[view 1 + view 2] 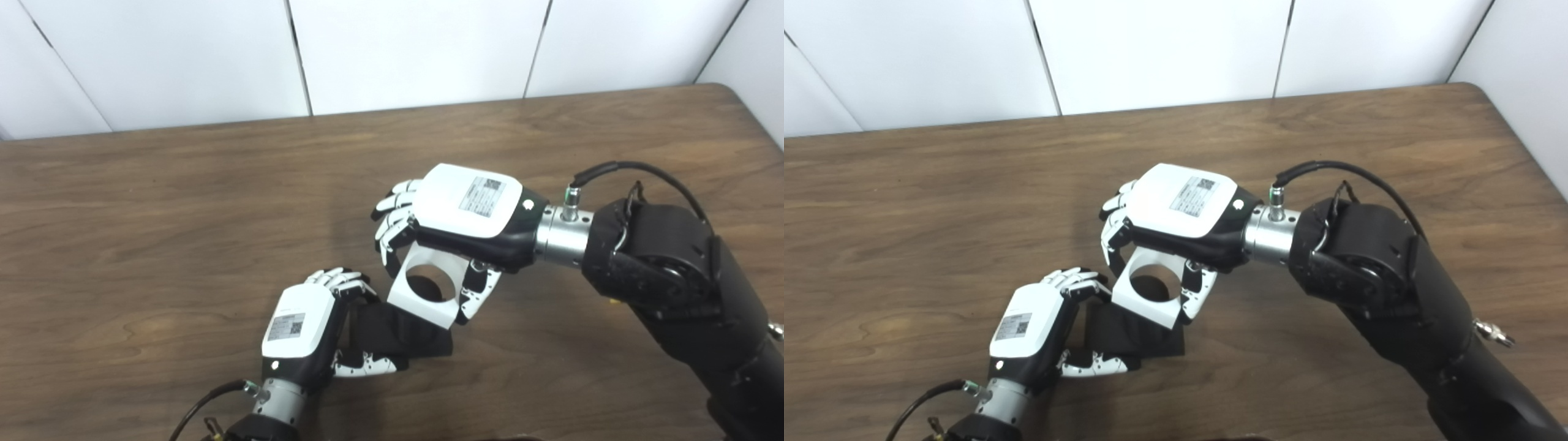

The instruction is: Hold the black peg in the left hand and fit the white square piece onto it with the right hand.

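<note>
Nearest the camera, close to the worktop's near edge, the left hand (pixel 300 327) grips the black peg (pixel 398 334), fingers curled over its top and thumb beneath. The peg's rounded end shows through the round hole of the white square piece (pixel 425 288), which sits tilted over it. The right hand (pixel 456 220) clasps that piece from above, fingers on its two sides, near the middle of the brown table (pixel 184 214).

White-backed hand (pixel 468 208), QR label; silver wrist; black arm; black cable.
</note>
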Motion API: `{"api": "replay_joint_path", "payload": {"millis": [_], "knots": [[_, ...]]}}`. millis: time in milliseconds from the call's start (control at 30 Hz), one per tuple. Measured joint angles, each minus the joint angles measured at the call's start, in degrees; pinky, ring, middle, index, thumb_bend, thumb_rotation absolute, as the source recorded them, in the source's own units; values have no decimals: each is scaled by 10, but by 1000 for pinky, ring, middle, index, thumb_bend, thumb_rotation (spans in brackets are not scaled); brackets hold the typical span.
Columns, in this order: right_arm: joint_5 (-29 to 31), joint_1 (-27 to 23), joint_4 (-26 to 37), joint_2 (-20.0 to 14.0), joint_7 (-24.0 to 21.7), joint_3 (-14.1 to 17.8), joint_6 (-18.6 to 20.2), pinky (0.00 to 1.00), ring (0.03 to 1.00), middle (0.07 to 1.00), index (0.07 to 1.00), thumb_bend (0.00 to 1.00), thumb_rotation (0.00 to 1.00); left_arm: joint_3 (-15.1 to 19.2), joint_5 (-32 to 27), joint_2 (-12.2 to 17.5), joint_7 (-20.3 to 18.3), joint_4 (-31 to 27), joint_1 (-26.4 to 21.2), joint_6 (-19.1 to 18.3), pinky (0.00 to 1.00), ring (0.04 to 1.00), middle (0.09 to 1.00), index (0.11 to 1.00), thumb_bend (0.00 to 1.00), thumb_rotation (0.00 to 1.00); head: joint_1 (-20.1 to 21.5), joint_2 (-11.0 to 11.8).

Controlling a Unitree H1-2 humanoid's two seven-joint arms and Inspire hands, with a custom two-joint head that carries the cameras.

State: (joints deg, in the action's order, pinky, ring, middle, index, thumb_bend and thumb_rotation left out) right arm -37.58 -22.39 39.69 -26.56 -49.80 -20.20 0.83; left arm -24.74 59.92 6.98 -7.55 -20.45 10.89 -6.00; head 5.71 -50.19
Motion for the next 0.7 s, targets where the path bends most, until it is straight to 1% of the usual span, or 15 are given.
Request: {"api": "replay_joint_path", "payload": {"millis": [133, 367, 633, 700], "knots": [[-6, 6, -3, 2, 2, 0, -8, 888, 857, 732, 481, 524, 130, -1, 0, 0, 0, 0, 0, 0, 865, 849, 782, 484, 523, 52, 0, 0], [-14, 11, -7, 19, 8, -2, -16, 887, 864, 740, 481, 525, 131, -2, 1, 0, 2, 0, 0, 0, 862, 845, 779, 484, 523, 53, -2, -2], [-20, 17, -14, 25, 23, -2, -32, 862, 845, 718, 480, 525, 131, -1, 4, -1, 4, 0, 0, -2, 862, 846, 779, 484, 523, 53, -4, -3], [-22, 20, -21, 25, 22, -8, -34, 868, 847, 723, 480, 525, 132, -2, 4, -3, 4, 0, 0, -2, 863, 847, 779, 484, 523, 53, -4, -2]]}}
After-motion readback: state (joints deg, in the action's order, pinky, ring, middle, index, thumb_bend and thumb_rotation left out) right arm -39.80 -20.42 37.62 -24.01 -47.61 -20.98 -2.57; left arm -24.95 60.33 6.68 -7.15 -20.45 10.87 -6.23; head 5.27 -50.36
